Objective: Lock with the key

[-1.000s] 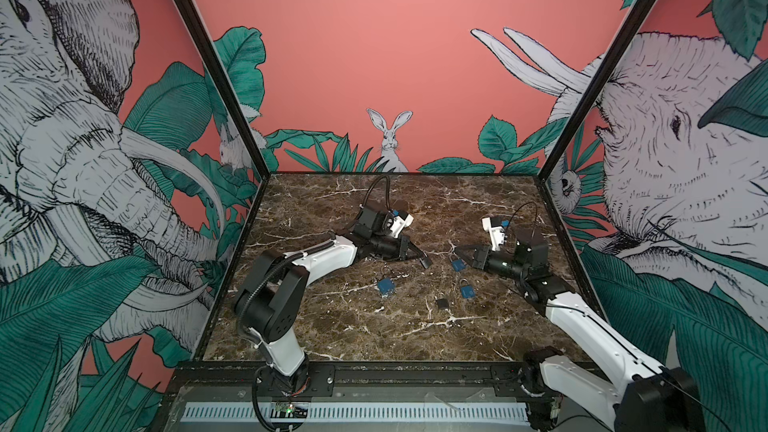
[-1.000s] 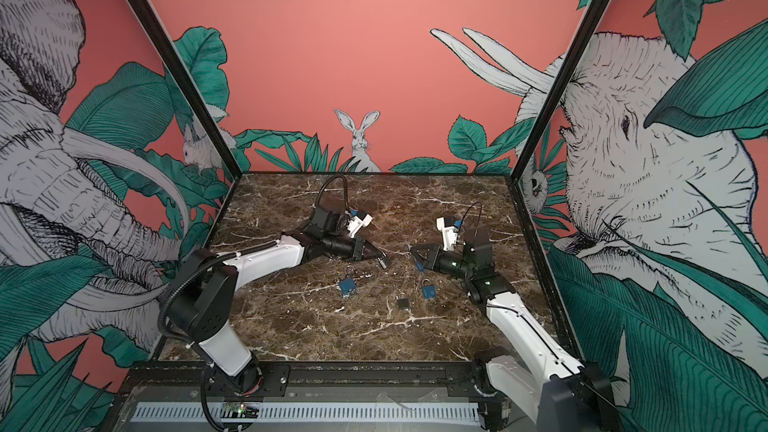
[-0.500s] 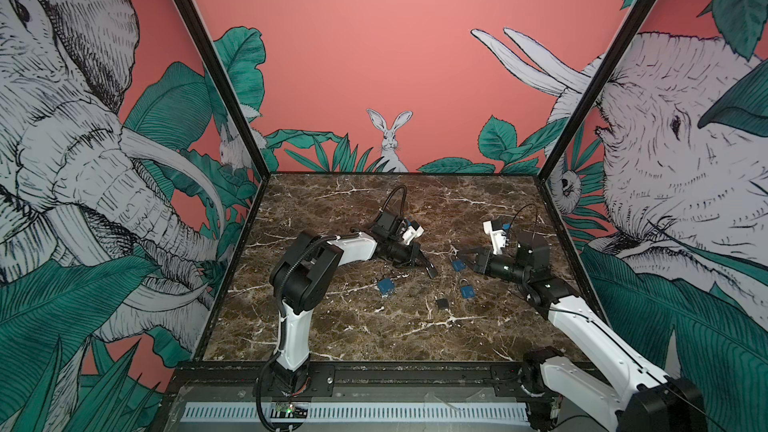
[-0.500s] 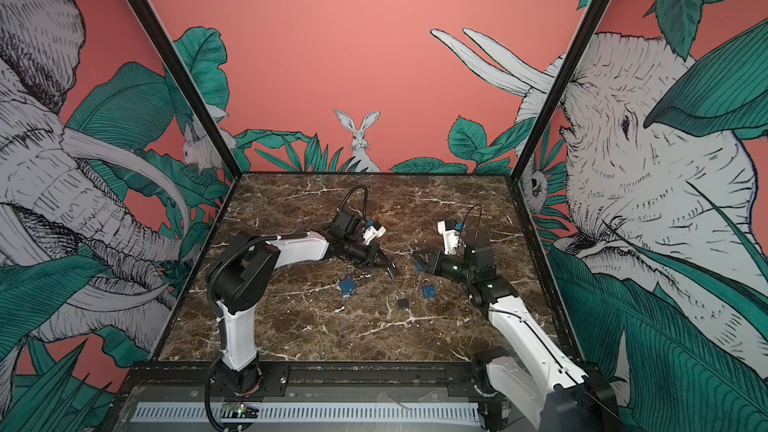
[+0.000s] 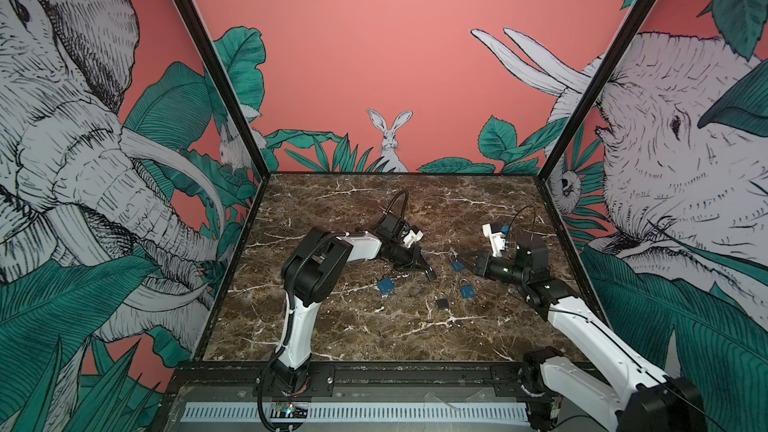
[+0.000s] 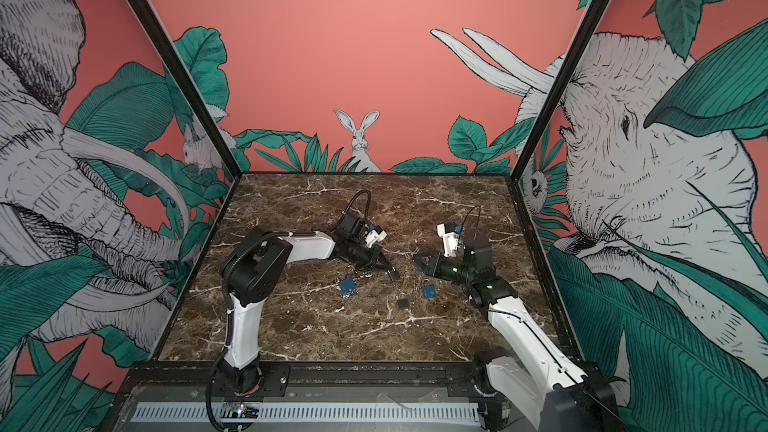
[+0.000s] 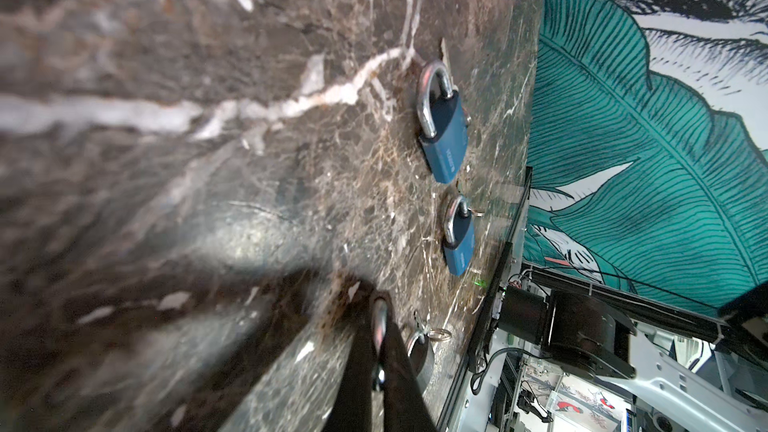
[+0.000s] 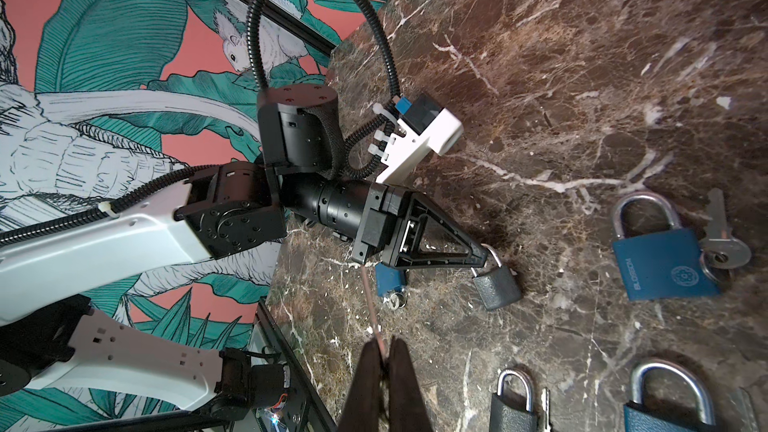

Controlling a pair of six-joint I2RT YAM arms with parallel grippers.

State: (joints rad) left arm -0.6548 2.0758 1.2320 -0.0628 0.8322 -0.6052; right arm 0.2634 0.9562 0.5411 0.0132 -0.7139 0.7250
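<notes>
My left gripper (image 5: 429, 274) (image 6: 392, 274) is shut on the shackle of a small dark grey padlock (image 8: 496, 284). The lock body hangs below its fingertips, low over the marble table (image 5: 357, 334). In the left wrist view the fingers (image 7: 399, 367) pinch the silver shackle (image 7: 379, 326). My right gripper (image 8: 384, 347) (image 5: 464, 261) is shut on a thin key (image 8: 372, 309), seen edge-on. Its blade sticks out toward the left gripper (image 8: 484, 253), a short gap away from the held padlock.
Loose padlocks lie around the middle of the table: a blue one (image 5: 386, 286) under the left arm, a blue one (image 5: 457, 264) by the right fingertips, another blue one (image 5: 468, 292), and a dark one (image 5: 442, 303). Some have keys beside them (image 8: 721, 243). Printed walls close three sides.
The left arm's elbow has swung right and its gripper has carried the padlock a little right and nearer the front. The right gripper has barely shifted.
</notes>
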